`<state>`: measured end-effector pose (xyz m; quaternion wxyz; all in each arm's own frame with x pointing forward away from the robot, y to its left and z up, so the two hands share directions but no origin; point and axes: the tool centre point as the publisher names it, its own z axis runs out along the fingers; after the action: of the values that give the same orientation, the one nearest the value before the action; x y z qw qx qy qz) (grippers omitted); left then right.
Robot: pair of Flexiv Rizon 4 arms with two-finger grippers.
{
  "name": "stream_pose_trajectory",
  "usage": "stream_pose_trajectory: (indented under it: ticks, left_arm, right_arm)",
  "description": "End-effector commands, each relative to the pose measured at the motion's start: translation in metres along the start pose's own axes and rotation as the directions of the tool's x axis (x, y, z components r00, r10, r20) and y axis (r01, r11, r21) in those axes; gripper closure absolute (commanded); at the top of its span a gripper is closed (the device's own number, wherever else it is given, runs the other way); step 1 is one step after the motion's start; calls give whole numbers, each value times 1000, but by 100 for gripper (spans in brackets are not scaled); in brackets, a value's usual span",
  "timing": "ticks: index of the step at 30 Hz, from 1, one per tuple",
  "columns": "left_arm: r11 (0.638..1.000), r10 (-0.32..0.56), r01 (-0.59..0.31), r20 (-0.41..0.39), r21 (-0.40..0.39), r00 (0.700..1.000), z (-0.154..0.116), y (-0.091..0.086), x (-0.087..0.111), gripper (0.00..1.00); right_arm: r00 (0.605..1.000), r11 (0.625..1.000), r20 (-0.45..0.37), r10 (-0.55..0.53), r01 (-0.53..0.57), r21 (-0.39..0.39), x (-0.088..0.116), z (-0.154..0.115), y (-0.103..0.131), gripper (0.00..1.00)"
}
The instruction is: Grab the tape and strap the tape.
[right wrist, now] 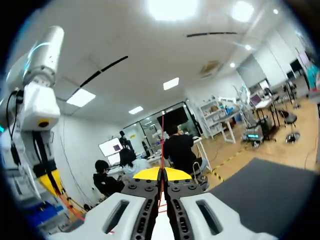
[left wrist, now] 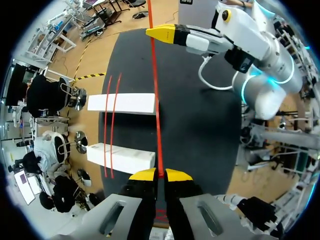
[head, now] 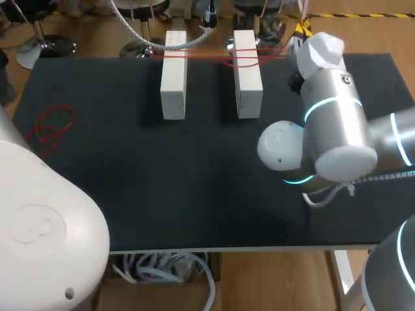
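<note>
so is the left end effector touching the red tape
Touching. Left wrist view shows the left end effector shut on the red tape, both tips against it.

On the black table's far side, a left white block and a right white block lie parallel, apart.

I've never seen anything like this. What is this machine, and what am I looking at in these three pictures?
It is a robot with two arms at a black table. One picture looks down from above; each round one comes from a camera on an arm's wrist. On the table stand a white block and a second white block, both banded in red, and a loose red loop lies nearby. The left end effector and the right end effector each pinch the thin red tape.
</note>
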<state>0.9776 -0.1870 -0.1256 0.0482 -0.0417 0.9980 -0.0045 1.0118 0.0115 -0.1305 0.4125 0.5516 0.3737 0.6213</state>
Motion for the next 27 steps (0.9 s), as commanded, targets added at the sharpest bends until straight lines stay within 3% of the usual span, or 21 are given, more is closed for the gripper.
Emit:
stream_pose_trajectory:
  ticks: [1,17,18,23,27]
  left_arm:
    - [1000,-1,1,-1,-2,1000,-1,0,0,100]
    - [1000,-1,1,-1,-2,1000,-1,0,0,100]
    - [1000,-1,1,-1,-2,1000,-1,0,0,100]
    - [1000,-1,1,-1,-2,1000,-1,0,0,100]
    - [1000,-1,1,-1,-2,1000,-1,0,0,100]
  right_arm:
    - [989,990,-45,-138,137,-28,-4,-2,-1,100]
    - [989,990,-45,-138,137,-28,-4,-2,-1,100]
    - [980,979,-36,-198,195,-62,1,-7,-1,100]
    - [913,912,3,-408,407,-42,16,-19,2,100]
    - [802,802,-2,-597,597,-25,23,-24,-2,100]
